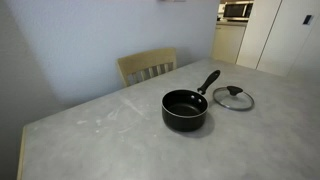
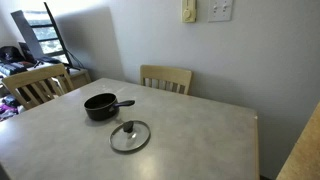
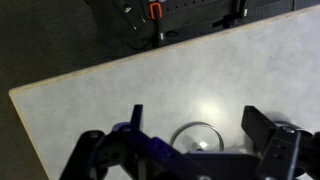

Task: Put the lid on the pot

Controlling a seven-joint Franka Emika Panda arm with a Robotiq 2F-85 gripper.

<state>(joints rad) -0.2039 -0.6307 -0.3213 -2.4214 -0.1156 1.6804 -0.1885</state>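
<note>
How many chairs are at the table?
2: one chair at the far edge of the table, another at the corner nearest the pot. More may be out of view.

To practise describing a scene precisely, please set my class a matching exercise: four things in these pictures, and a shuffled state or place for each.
Things:
1 pot
2 lid
3 chair
4 hand

States or places:
A wooden, at the far edge of the table
B open, above the table
C black, uncovered
D lying flat on the table beside the pot

Pairs: 1-C, 2-D, 3-A, 4-B
</note>
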